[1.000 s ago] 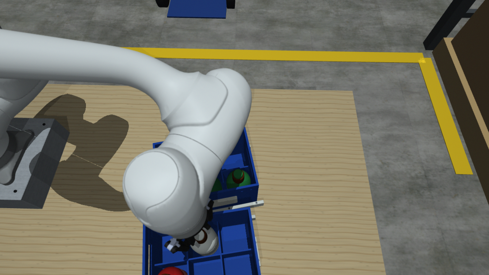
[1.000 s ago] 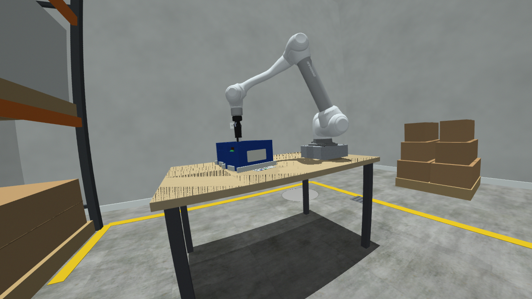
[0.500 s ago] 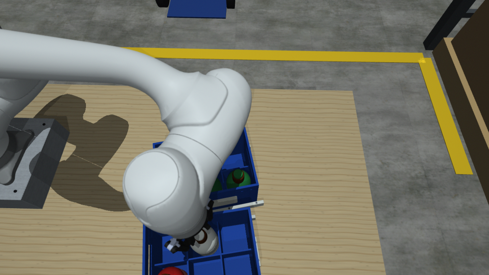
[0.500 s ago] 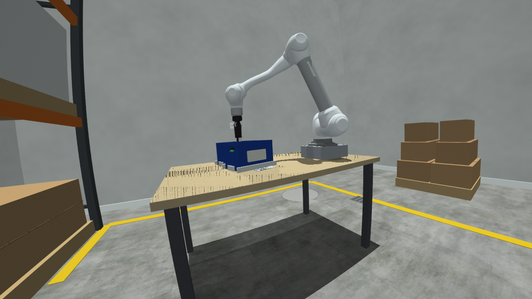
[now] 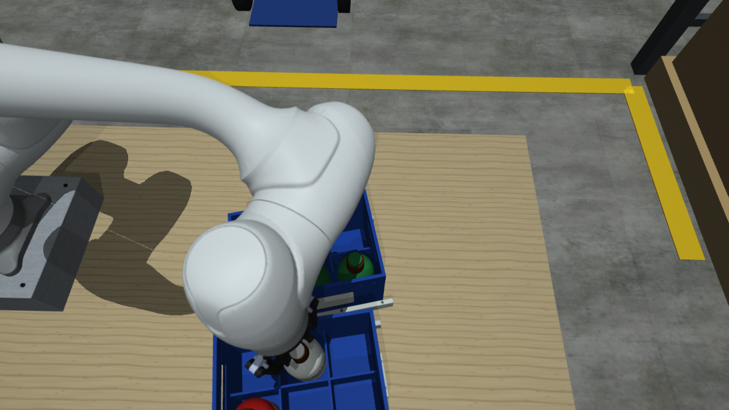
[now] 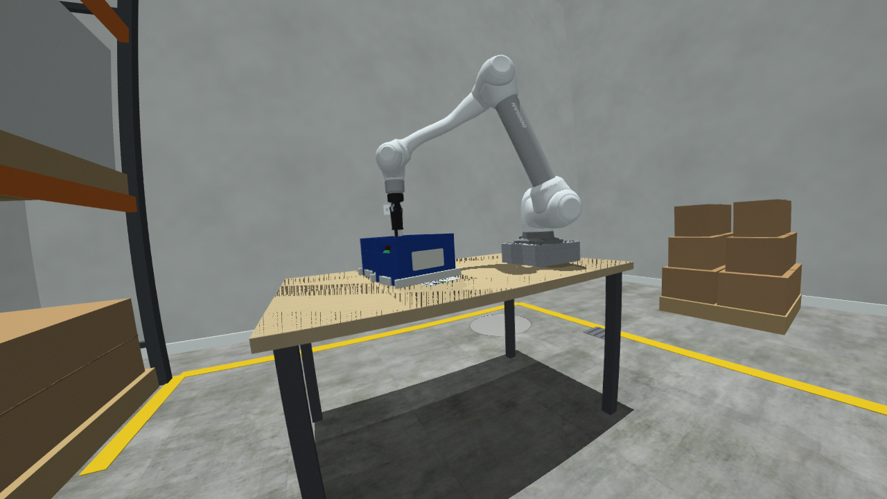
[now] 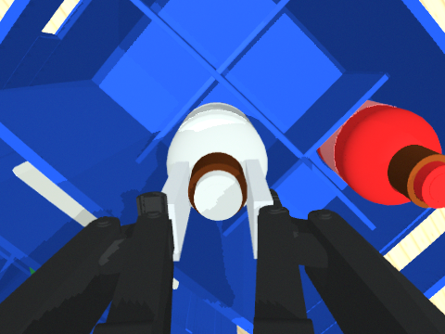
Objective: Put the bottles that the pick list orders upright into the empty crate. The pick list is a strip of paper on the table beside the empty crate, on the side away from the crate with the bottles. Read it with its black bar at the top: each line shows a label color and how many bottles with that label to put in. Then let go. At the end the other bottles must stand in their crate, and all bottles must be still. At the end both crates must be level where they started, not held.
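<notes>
My gripper (image 7: 218, 181) is shut on the neck of a white bottle (image 7: 217, 155) with a brown neck and white cap. The bottle stands upright under the fingers in a cell of the near blue crate. In the overhead view the white bottle (image 5: 306, 359) shows just below my wrist, with the gripper (image 5: 270, 364) mostly hidden by the arm. A red bottle (image 7: 386, 158) (image 5: 256, 405) stands in a neighbouring cell of the same crate, also visible at the bottom edge. A green bottle (image 5: 355, 265) stands in the far blue crate (image 5: 356, 244); another green one is partly hidden by the arm.
The two crates stand end to end on the wooden table, with grey-white bars (image 5: 356, 304) between them. From the side, the crates (image 6: 407, 255) sit near the table's middle under the gripper (image 6: 395, 217). The robot base (image 5: 35, 244) is at the left.
</notes>
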{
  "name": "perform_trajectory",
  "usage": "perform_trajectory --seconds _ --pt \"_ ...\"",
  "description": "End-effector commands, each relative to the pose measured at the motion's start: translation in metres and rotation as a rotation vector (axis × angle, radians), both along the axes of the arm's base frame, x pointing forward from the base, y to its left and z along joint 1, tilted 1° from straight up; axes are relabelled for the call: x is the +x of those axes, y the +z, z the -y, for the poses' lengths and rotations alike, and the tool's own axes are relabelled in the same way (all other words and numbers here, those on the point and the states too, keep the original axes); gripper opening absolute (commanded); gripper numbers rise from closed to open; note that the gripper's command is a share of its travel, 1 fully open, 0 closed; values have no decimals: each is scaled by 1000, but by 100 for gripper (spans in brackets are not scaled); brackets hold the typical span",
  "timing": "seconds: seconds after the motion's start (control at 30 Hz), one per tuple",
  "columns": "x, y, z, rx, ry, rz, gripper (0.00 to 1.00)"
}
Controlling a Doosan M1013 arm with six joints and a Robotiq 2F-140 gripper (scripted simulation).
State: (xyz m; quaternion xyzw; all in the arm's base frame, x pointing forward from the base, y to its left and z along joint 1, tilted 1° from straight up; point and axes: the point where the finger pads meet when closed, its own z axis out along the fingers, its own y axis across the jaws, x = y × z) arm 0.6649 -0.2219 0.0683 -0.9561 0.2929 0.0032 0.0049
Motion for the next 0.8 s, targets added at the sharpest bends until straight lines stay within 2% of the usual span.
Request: perform_trajectory --seconds 0.0,0.13,0.77 --pt "0 0 0 0 0 0 0" --pt "0 0 0 0 0 0 0" --pt "0 28 0 0 0 0 0"
